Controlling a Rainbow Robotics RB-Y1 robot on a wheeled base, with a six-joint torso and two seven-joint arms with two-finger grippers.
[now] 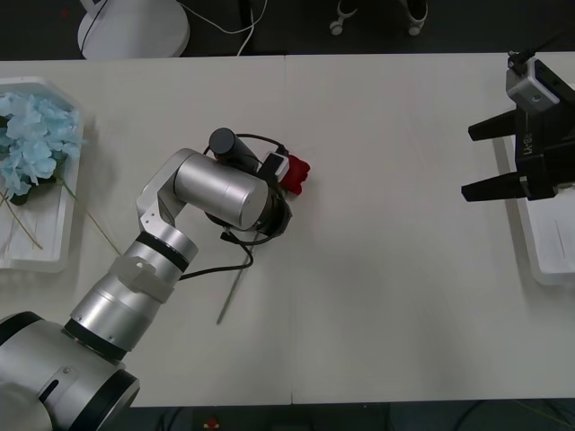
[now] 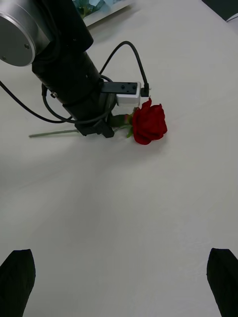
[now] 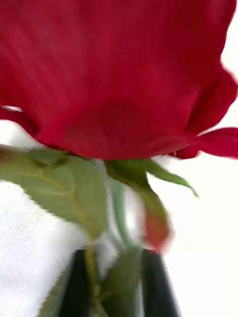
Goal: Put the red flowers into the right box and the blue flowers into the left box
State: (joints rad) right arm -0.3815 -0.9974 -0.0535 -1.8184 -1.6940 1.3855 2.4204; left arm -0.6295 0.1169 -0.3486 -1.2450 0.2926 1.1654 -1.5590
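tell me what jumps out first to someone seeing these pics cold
A single red rose lies on the white table near its middle, and the left claw is closing on the stem just below the bloom. At the table's left edge, the left box holds a heap of pale blue flowers. The right claw hangs open over the right box at the far right.

Table (image 1: 377, 269): wide, off-white, matte, a thin seam running front to back near the middle.
Left box (image 1: 36, 251): white tub at the table's left edge, pale blue flowers (image 1: 27, 144) inside.
Right box (image 1: 548, 242): white tub at the right edge.
Red rose (image 2: 148, 124): lying near the middle, stem (image 1: 230, 301) trailing toward the front.
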